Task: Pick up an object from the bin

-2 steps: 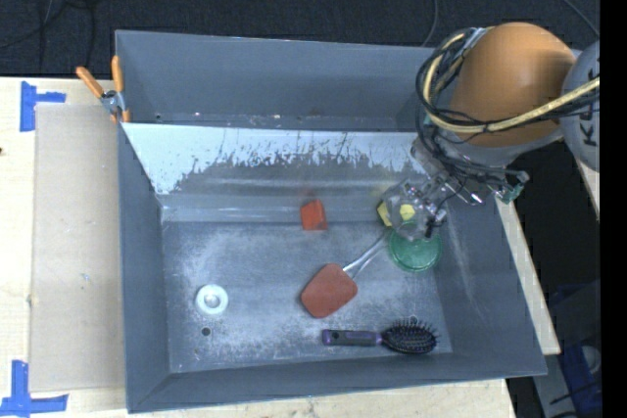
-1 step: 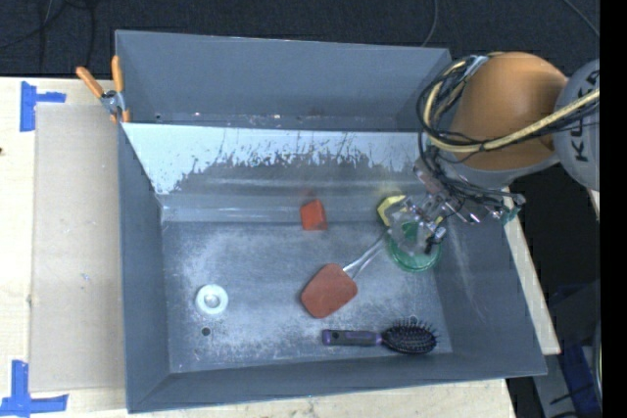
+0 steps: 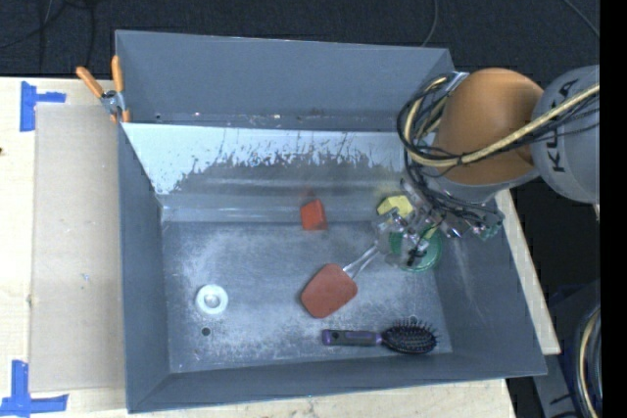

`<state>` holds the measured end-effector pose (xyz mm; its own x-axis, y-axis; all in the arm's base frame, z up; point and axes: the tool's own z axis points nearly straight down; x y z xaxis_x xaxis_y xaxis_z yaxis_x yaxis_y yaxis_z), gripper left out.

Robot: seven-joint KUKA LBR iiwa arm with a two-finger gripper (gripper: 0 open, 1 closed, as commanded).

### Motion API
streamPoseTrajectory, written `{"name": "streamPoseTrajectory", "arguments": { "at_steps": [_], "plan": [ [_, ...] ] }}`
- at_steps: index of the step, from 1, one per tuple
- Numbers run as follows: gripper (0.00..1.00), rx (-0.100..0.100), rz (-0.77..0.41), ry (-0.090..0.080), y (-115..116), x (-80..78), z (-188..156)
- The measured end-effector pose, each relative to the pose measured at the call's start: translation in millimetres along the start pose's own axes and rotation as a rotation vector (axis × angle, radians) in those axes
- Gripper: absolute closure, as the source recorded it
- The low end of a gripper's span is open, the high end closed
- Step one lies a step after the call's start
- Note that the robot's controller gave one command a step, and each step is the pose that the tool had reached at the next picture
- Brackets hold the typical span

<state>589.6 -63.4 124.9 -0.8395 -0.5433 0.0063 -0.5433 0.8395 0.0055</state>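
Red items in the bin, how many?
2. A small red block sits mid-bin, toward the back wall. A larger red paddle-shaped piece lies in front of it. The arm may hide more on the right.

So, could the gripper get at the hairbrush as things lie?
Probably yes. The hairbrush lies alone on the floor of the bin with nothing on it, not far from the gripper. The front wall close by might cramp the approach.

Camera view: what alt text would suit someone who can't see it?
A robot arm's gripper hangs over the right side of a grey metal bin. Loose in it lie a red paddle, a small red block, a white ring and a black hairbrush.
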Motion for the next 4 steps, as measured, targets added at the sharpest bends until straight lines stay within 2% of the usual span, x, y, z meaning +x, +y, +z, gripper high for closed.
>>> {"name": "streamPoseTrajectory", "arguments": {
  "at_steps": [1,2,3,4],
  "plan": [
    [1.00,0.008,-0.235,-0.012,-22.0,-1.0,6.3],
    [1.00,0.001,-0.182,-0.003,-60.7,38.3,22.3],
    [1.00,0.005,-0.230,-0.004,-35.7,12.9,33.6],
    [1.00,-0.002,-0.194,-0.006,-4.3,12.7,44.5]
  ]
}}
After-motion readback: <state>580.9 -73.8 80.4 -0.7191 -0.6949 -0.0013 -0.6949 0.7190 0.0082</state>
